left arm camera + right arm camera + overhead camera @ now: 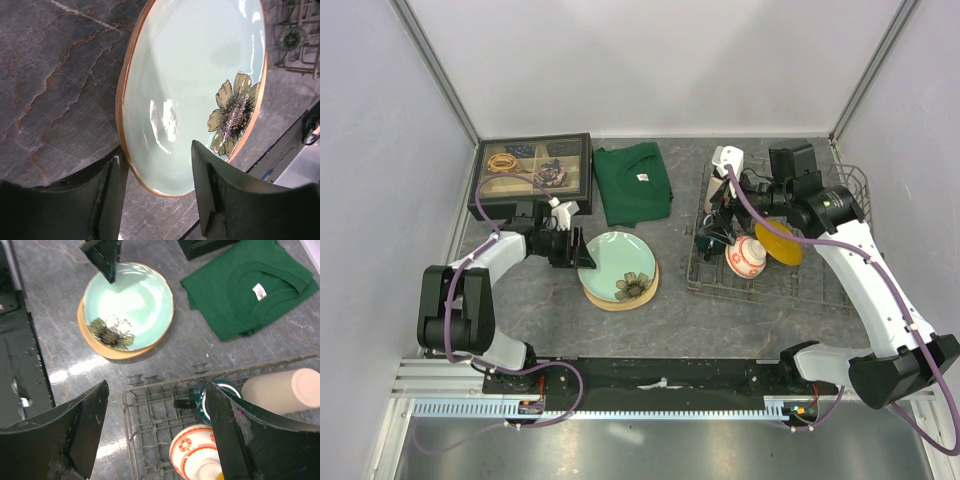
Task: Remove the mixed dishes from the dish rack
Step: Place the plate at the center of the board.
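Directions per the top view, 12 o'clock pointing away from the arm bases.

Nearest, at 9 o'clock of the dish rack [800,285]: pale green floral plate [620,262] lying flat on the cream plate [610,304], both on the grey marbled tabletop [720,320]. Counted as unloaded: two pieces of six.

Left gripper [157,165]: low at 9 o'clock of that stack, jaws about half parted, straddling the floral plate's rim with slack on both sides. Nothing clamped. Judged: release stage of a placement.

Left to unload, all inside the rack:
- red-and-white patterned bowl [747,258], near the centre;
- dark green handled mug [710,240], at 9 o'clock of the bowl, close to the side wires;
- small yellow plate [780,243], at 2 o'clock of the bowl, partly under the right arm;
- beige tumbler [280,390], on its side, toward 12 o'clock past the mug.

Right gripper [156,390]: hovering over the rack's 9 o'clock side, jaws wide, empty, with mug and bowl below.

Farther out: folded green T-shirt [633,183] at 12 o'clock of the stack; black compartmented tray [535,141] at 10 o'clock.

In the way: raised side wires beside the mug; bowl crowding the mug, contact impossible to tell; stack and T-shirt occupying the closest set-down ground.
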Controlling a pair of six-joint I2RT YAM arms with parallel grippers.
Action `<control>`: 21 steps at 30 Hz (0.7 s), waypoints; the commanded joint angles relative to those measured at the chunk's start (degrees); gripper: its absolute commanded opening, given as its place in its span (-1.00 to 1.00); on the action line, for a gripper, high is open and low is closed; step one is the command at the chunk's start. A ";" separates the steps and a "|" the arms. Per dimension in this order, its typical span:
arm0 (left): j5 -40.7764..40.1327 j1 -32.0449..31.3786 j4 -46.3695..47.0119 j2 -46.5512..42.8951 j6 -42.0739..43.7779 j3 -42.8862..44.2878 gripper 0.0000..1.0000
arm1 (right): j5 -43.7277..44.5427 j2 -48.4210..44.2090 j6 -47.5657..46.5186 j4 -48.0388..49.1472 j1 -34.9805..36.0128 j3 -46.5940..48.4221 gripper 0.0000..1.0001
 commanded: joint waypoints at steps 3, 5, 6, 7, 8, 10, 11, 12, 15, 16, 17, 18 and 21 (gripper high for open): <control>-1.74 -0.82 -0.91 -2.76 3.48 2.01 0.22 | 11.64 -1.50 -6.31 -0.35 -0.02 -3.79 0.70; -1.92 -1.00 -1.00 -2.67 3.65 2.10 0.22 | 15.50 -1.59 -7.54 -0.35 -0.10 -4.85 0.69; -2.01 -1.00 -1.09 -2.50 3.65 2.10 0.24 | 19.18 -1.67 -7.98 -0.26 -0.02 -5.81 0.69; -2.01 -1.18 -1.17 -2.50 3.65 2.19 0.24 | 21.31 -1.76 -8.42 -0.26 -0.02 -6.25 0.68; -2.01 -1.26 -1.26 -2.15 3.65 2.28 0.24 | 23.24 -1.94 -9.73 -0.26 -0.02 -7.39 0.68; -2.18 -1.44 -1.35 -2.06 3.74 2.45 0.25 | 28.17 -2.38 -10.70 -0.26 -0.02 -8.36 0.68; -2.27 -1.70 -1.26 -1.89 3.65 2.45 0.25 | 29.49 -2.64 -11.75 -0.26 -0.02 -9.50 0.68; -2.27 -1.79 -1.44 -1.71 3.74 2.54 0.25 | 30.89 -2.99 -12.37 -0.35 -0.02 -10.03 0.68; -2.45 -2.14 -1.35 -1.62 3.74 2.63 0.26 | 35.29 -3.52 -13.86 -0.35 -0.19 -12.14 0.68; -2.53 -2.32 -1.44 -1.71 3.83 2.63 0.26 | 37.30 -3.52 -14.31 -0.35 -0.10 -12.67 0.68; -2.62 -2.32 -1.52 -1.71 3.83 2.72 0.26 | 38.19 -3.43 -14.57 -0.35 -0.19 -13.55 0.68; -2.71 -2.41 -1.53 -1.71 3.91 2.72 0.27 | 38.99 -3.52 -15.27 -0.35 -0.28 -14.08 0.68; -2.89 -2.67 -1.96 -1.79 4.09 2.98 0.27 | 42.94 -3.61 -16.33 -0.44 -0.37 -15.83 0.68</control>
